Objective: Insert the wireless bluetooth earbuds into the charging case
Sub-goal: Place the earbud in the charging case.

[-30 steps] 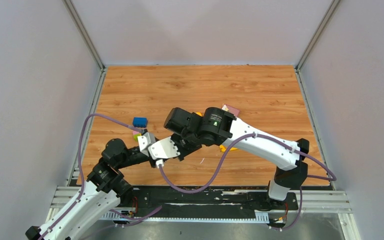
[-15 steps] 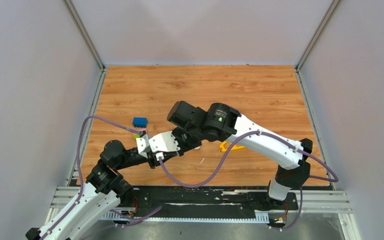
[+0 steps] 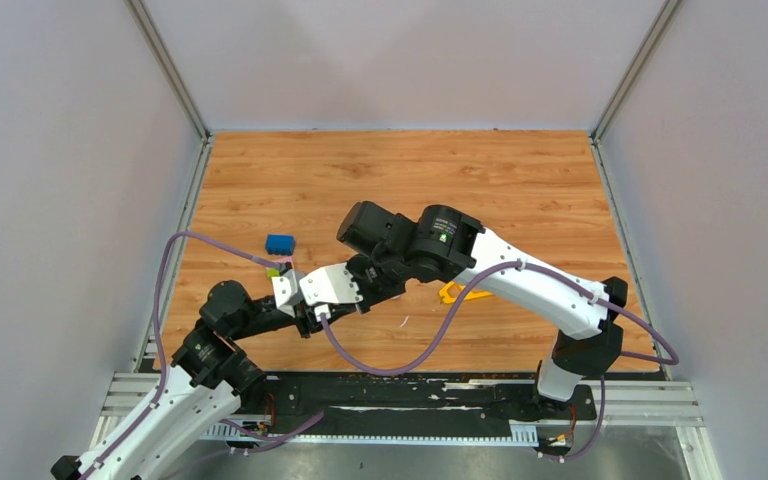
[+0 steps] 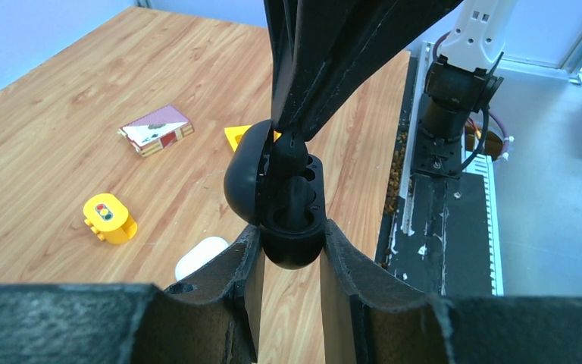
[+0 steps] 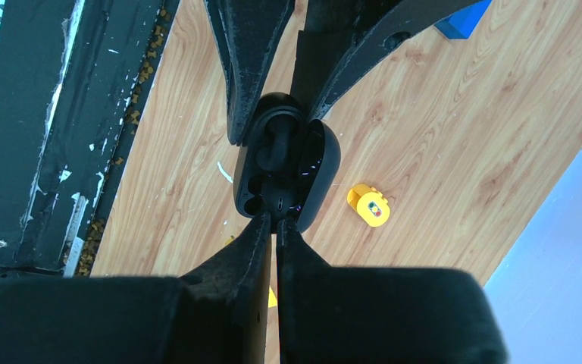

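Note:
The black charging case (image 4: 288,208) hangs above the table with its lid open to the left. My left gripper (image 4: 292,236) is shut on its rounded base. My right gripper (image 5: 275,220) comes at the case's open face from the other side, and its fingers (image 4: 303,91) are shut on a black earbud (image 5: 279,202) at the near socket. A second black earbud (image 5: 273,148) lies in the other socket. In the top view both grippers meet under the right wrist (image 3: 400,250), so the case is hidden there.
On the table lie a white case (image 4: 201,258), a yellow toy block (image 4: 109,218), a card box (image 4: 157,129), a yellow triangle (image 3: 457,292) and a blue block (image 3: 280,243). A small white bit (image 3: 405,321) lies near the front edge.
The right arm's wrist has shifted slightly right and now covers the card box in the top view, showing more of the yellow triangle. The left wrist edged left. Both grips are unchanged.

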Robot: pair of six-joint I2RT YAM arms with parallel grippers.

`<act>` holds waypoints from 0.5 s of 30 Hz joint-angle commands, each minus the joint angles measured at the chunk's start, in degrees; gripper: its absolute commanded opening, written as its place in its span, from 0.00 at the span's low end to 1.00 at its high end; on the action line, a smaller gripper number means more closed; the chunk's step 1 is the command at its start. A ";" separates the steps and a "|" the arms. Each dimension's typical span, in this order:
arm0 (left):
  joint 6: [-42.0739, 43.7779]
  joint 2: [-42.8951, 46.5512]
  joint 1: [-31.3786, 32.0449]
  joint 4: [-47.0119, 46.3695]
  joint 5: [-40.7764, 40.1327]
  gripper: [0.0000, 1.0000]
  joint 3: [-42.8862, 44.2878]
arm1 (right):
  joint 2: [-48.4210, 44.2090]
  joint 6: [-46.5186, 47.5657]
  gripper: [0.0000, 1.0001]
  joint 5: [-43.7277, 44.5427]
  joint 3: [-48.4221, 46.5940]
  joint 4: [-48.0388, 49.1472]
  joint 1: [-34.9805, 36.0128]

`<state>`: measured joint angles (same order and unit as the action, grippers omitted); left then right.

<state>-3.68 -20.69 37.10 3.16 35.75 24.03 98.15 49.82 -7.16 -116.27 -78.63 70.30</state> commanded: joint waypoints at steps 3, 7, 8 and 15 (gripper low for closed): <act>0.61 0.56 0.08 -2.89 0.12 0.00 0.16 | -2.00 -0.78 0.02 -2.40 0.57 -1.31 -0.28; 0.59 0.81 0.08 -2.79 -0.48 0.00 0.24 | -2.16 -0.75 0.02 -2.72 1.12 -1.61 -0.30; 0.61 0.84 0.08 -2.76 -0.70 0.00 0.19 | -2.25 -0.75 0.02 -2.80 1.09 -1.61 -0.33; 0.69 0.54 0.08 -2.55 -0.98 0.00 0.34 | -2.50 -1.08 0.02 -4.24 0.89 -2.19 -0.33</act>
<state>-3.68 -20.67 37.10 3.18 35.48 24.01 97.71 49.65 -8.99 -115.22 -79.96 70.04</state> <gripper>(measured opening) 0.357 0.053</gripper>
